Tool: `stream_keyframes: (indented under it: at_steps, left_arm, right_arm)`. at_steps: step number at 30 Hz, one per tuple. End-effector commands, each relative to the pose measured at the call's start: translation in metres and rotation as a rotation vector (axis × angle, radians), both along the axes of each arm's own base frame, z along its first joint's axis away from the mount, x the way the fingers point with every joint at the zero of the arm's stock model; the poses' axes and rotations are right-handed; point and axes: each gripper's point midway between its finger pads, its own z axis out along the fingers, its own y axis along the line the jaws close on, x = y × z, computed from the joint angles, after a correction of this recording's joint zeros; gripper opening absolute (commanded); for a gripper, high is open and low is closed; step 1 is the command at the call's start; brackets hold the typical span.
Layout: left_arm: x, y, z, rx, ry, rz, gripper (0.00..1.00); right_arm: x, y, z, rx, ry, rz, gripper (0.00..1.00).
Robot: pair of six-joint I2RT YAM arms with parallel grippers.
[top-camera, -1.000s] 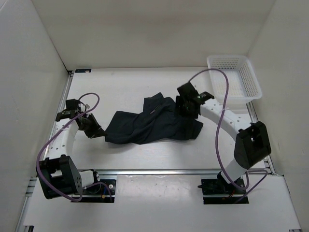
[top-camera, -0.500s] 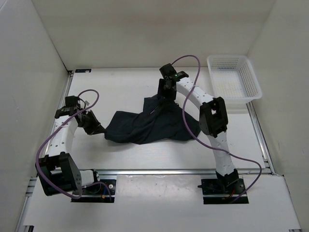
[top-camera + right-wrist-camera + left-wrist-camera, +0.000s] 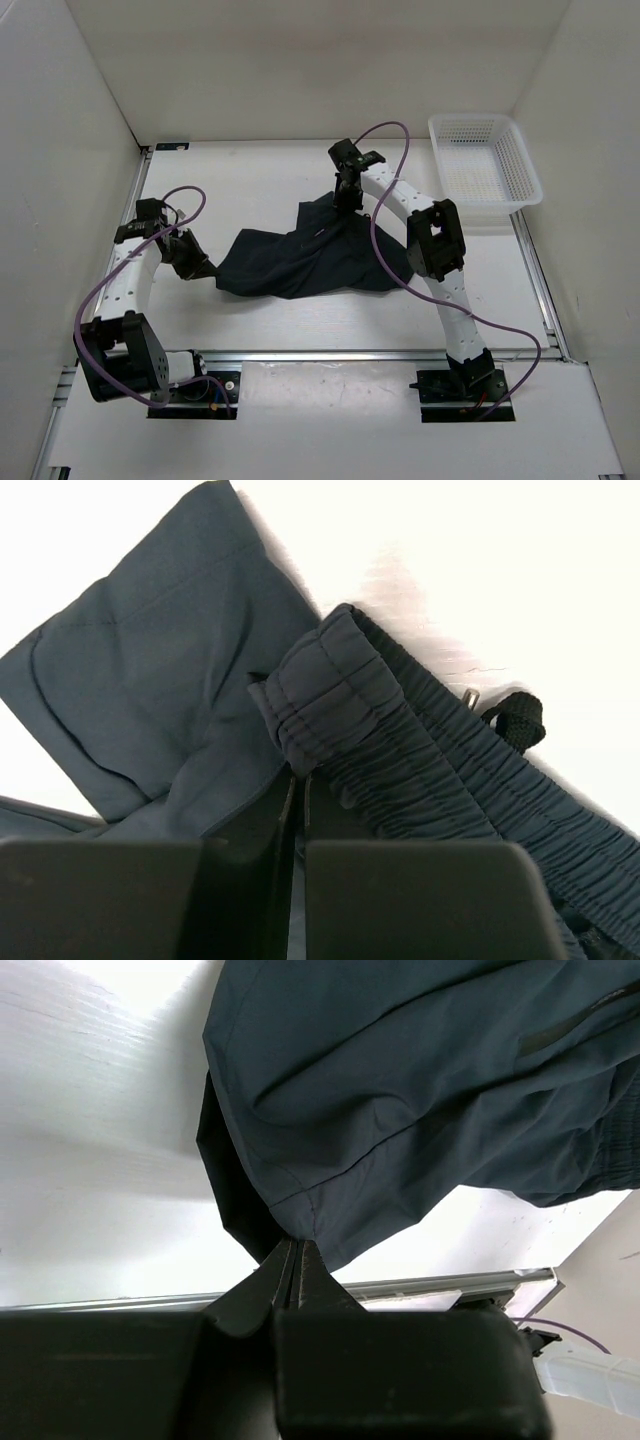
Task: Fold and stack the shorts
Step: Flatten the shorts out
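The dark navy shorts (image 3: pixel 310 260) lie crumpled across the middle of the white table. My left gripper (image 3: pixel 203 268) is shut on the hem corner of the left leg (image 3: pixel 300 1222), at the cloth's left end. My right gripper (image 3: pixel 346 200) is at the far top edge of the shorts, shut on the elastic waistband (image 3: pixel 330 705). A black drawstring (image 3: pixel 515 720) sticks out beside the waistband. The cloth between both grippers sags in folds (image 3: pixel 400 1090).
A white mesh basket (image 3: pixel 485 170) stands at the far right of the table. White walls close the left, back and right sides. A metal rail (image 3: pixel 350 354) runs along the near edge in front of the arm bases.
My right arm swung from the right side of the shorts to their far top edge, and its jaws shut on the waistband. The left gripper kept its hold and barely moved.
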Motion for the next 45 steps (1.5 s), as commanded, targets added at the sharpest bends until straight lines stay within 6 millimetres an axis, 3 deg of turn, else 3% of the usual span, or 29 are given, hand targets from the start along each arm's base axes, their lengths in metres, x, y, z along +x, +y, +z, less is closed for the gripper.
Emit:
stream_keyframes:
  at_steps: [1,4,5,7,8,10,11,12,14,17,18,19,21,23,24,25,26,27,28,30,31,32,33,35,38,39,42,44,45]
  left_arm:
    - [0.012,0.003,0.015,0.022,-0.064,-0.016,0.1]
    - [0.024,0.005,0.02,0.023,-0.074,-0.016,0.1]
    - [0.038,0.008,0.035,0.031,-0.115,-0.015,0.1]
    - [0.06,0.011,0.042,0.028,-0.121,-0.005,0.1]
    - [0.082,0.016,0.068,0.042,-0.195,-0.005,0.1]
    - [0.107,0.018,0.08,0.031,-0.199,-0.001,0.1]
    - [0.129,0.023,0.117,0.049,-0.296,-0.001,0.1]
    - [0.14,0.028,0.132,0.053,-0.328,0.015,0.1]
    - [0.165,0.032,0.18,0.048,-0.445,0.017,0.1]
    - [0.176,0.034,0.222,0.041,-0.538,0.029,0.1]
    - [0.177,0.037,0.241,0.046,-0.588,0.032,0.1]
    - [0.17,0.036,0.251,0.051,-0.614,0.031,0.1]
    - [0.164,0.033,0.252,0.042,-0.631,0.031,0.1]
    - [0.145,0.027,0.253,0.038,-0.648,0.025,0.1]
    - [0.135,0.025,0.219,0.028,-0.569,0.02,0.1]
    - [0.127,0.024,0.206,0.024,-0.552,0.021,0.1]
    - [0.118,0.024,0.189,0.038,-0.526,0.024,0.1]
    - [0.093,0.021,0.152,0.032,-0.446,0.034,0.1]
    - [0.083,0.021,0.133,0.044,-0.412,0.046,0.15]
    - [0.062,0.013,0.104,0.028,-0.367,0.045,0.46]
    - [0.043,0.009,0.066,0.009,-0.265,0.047,0.78]
    - [0.036,0.004,0.053,-0.017,-0.233,0.039,0.83]
    - [0.029,0.002,0.045,-0.03,-0.21,0.036,0.89]
    - [0.017,-0.002,0.029,-0.047,-0.165,0.034,0.9]
    - [0.015,-0.003,0.027,-0.035,-0.162,0.039,0.78]
    - [0.015,-0.003,0.027,-0.035,-0.162,0.039,0.62]
    - [0.011,-0.002,0.012,-0.017,-0.085,0.045,0.36]
    - [0.002,0.004,-0.003,0.015,0.005,0.097,0.36]
    - [-0.003,0.004,-0.012,0.015,0.041,0.112,0.43]
  right_arm:
    - [0.012,0.004,0.035,0.03,-0.077,0.003,0.0]
    - [0.027,0.003,0.079,0.059,-0.178,0.017,0.0]
    - [0.03,0.005,0.092,0.075,-0.206,0.017,0.0]
    - [0.051,-0.01,0.141,0.122,-0.313,-0.015,0.0]
    - [0.057,-0.018,0.165,0.139,-0.362,-0.025,0.0]
    - [0.076,-0.03,0.216,0.23,-0.467,-0.031,0.0]
    - [0.077,-0.036,0.249,0.269,-0.531,-0.023,0.0]
    - [0.084,-0.051,0.284,0.312,-0.61,-0.037,0.0]
    - [0.078,-0.057,0.341,0.399,-0.732,0.003,0.0]
    - [0.059,-0.076,0.404,0.448,-0.884,0.042,0.0]
    - [0.052,-0.075,0.401,0.446,-0.872,0.071,0.0]
    - [0.036,-0.081,0.42,0.436,-0.92,0.093,0.0]
    - [0.02,-0.081,0.421,0.425,-0.928,0.127,0.0]
    - [-0.005,-0.082,0.401,0.391,-0.902,0.154,0.0]
    - [-0.014,-0.084,0.389,0.374,-0.891,0.155,0.0]
    - [-0.041,-0.093,0.402,0.375,-0.931,0.146,0.0]
    - [-0.051,-0.088,0.338,0.33,-0.812,0.16,0.0]
    - [-0.062,-0.088,0.325,0.329,-0.817,0.164,0.0]
    - [-0.09,-0.098,0.276,0.269,-0.753,0.144,0.0]
    - [-0.117,-0.113,0.223,0.223,-0.682,0.07,0.08]
    - [-0.139,-0.126,0.216,0.216,-0.696,0.032,0.17]
    - [-0.162,-0.142,0.153,0.146,-0.581,-0.003,0.3]
    - [-0.182,-0.162,0.143,0.122,-0.568,-0.085,0.37]
    - [-0.21,-0.185,0.105,0.074,-0.491,-0.167,0.47]
    - [-0.236,-0.202,0.1,0.101,-0.472,-0.27,0.49]
    - [-0.239,-0.203,0.105,0.126,-0.485,-0.29,0.45]
    - [-0.241,-0.197,0.095,0.144,-0.426,-0.313,0.32]
    - [-0.239,-0.188,0.084,0.133,-0.348,-0.296,0.3]
    - [-0.237,-0.181,0.085,0.145,-0.32,-0.279,0.3]
